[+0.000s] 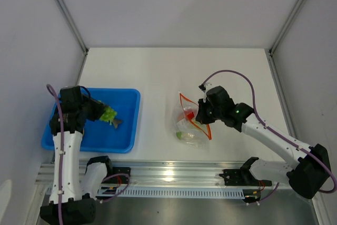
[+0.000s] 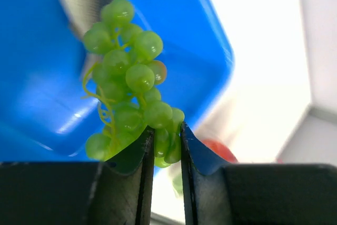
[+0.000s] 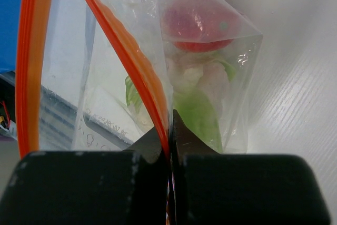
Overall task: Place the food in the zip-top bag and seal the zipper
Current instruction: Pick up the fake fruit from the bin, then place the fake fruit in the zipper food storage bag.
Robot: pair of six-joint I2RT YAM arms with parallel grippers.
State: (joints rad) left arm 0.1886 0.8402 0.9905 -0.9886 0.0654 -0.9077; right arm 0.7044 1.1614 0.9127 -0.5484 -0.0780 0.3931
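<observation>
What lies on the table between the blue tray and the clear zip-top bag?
Nothing. In the top external view, the stretch of white table between the blue tray and the zip-top bag is bare.

White arm links, blk joints, purple cables.

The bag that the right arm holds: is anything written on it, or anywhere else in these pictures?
Bag: faint dark print low on its clear wall in the right wrist view, too blurred to read.
Tray and grapes: no text visible.
Nothing else shows any readable word, number or sign.
</observation>
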